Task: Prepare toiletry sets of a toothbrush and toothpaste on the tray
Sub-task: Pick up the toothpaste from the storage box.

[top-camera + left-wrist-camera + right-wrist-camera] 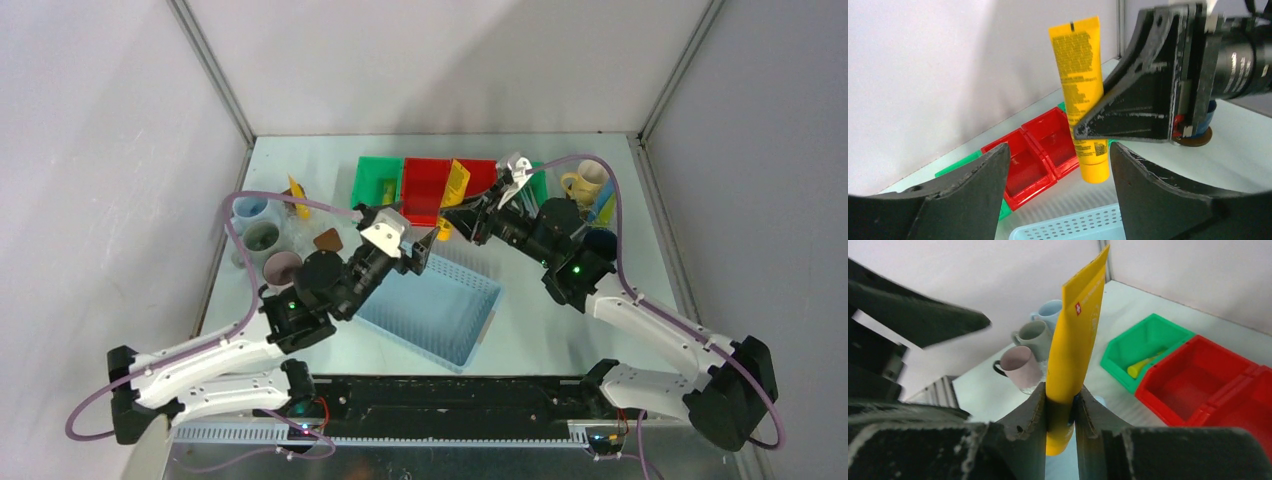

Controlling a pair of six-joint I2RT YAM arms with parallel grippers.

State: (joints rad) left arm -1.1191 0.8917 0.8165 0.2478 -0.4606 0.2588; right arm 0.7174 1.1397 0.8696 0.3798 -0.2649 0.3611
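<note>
A: So, who has the yellow tube (1073,340)?
B: Right gripper (1062,392), clenched on its lower end, midair over the blue basket (440,310). Left gripper (1058,150) is released, facing it, probably a handover toward the mugs (1020,365) at left.

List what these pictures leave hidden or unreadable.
- Light blue tray: top view, partly under the left arm.
- Dark blue mug: left wrist view, mostly behind the right gripper.
- Yellow tube print: left wrist view, too blurred to read.
- Yellowish item in the green bin: right wrist view, too small to identify.
</note>
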